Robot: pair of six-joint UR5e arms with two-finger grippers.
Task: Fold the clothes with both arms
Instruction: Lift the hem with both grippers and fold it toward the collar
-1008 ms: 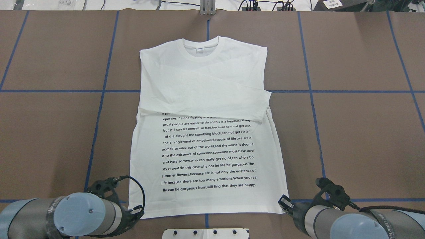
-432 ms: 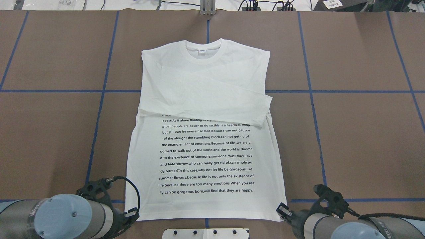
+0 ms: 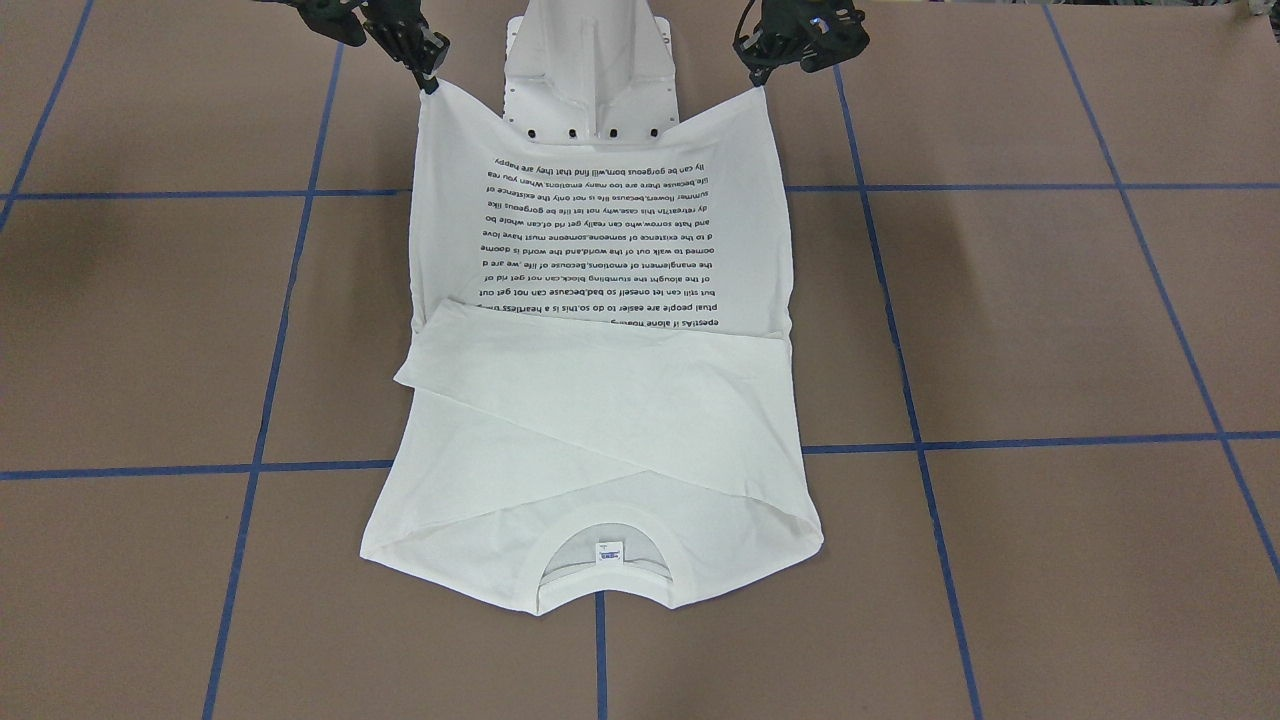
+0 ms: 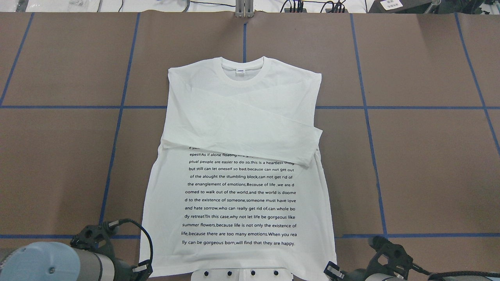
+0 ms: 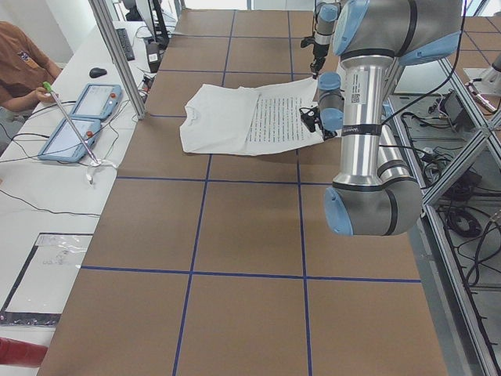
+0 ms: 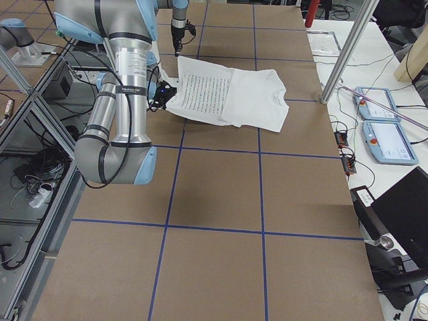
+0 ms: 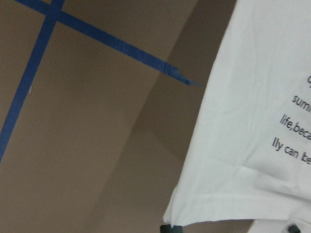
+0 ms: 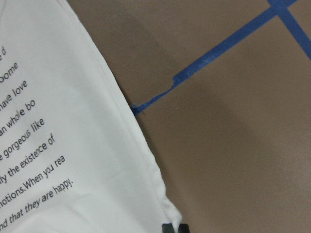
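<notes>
While the sleeves (image 4: 250, 132) already lay crossed over the chest, the left gripper (image 4: 142, 269) pinched the shirt's (image 4: 238, 203) near left corner, lifted off the table (image 4: 429, 164), and the right gripper (image 4: 331, 269) pinched the near right corner. Folding bottom to collar seemingly remained.

I can read only one thing: the black text block (image 4: 240, 203) on the white T-shirt (image 4: 242, 117). Its bottom lines read "summer flowers,because life is not only the existence of", "life,because there are too many emotions.When you rea" and "lly can be gorgeous born,will find that they are happy." The top lines are partly covered. The neck label (image 4: 240, 71) has blue print too small for me to read.
</notes>
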